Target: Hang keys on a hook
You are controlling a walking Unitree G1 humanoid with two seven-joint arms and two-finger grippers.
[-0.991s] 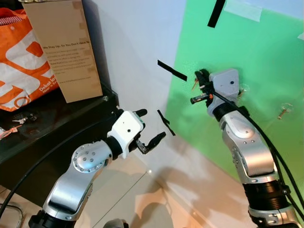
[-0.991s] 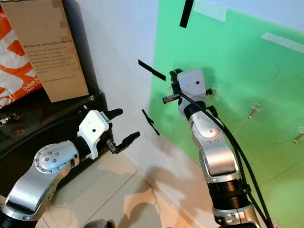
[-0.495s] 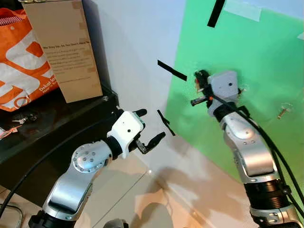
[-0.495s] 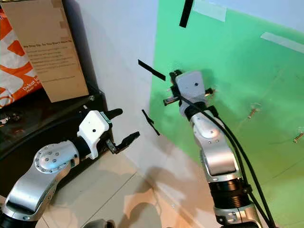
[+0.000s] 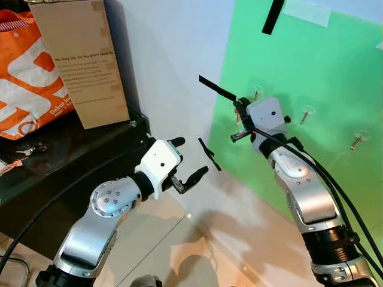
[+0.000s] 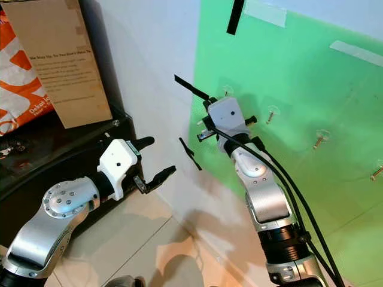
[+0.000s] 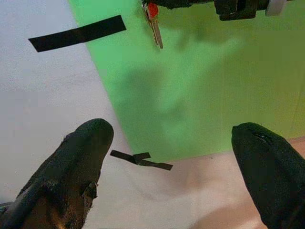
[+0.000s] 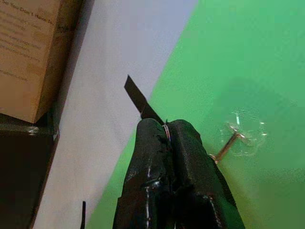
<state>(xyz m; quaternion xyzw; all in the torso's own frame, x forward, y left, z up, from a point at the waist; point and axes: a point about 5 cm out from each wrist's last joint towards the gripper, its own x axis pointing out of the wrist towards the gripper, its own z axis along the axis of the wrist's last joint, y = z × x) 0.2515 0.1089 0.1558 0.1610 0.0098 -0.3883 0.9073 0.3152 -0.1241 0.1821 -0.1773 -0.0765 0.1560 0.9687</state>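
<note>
You're pinching the small red-tagged keys (image 7: 153,21) in the right gripper (image 8: 167,131), just beside the leftmost clear suction hook (image 8: 237,138); left gripper (image 5: 187,161) is idling, fingers apart. Misjudging the ring's alignment risks dropping them.

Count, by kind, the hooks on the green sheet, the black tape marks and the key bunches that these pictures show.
Hooks: 4
Black tape marks: 3
Key bunch: 1
Total: 8
</note>
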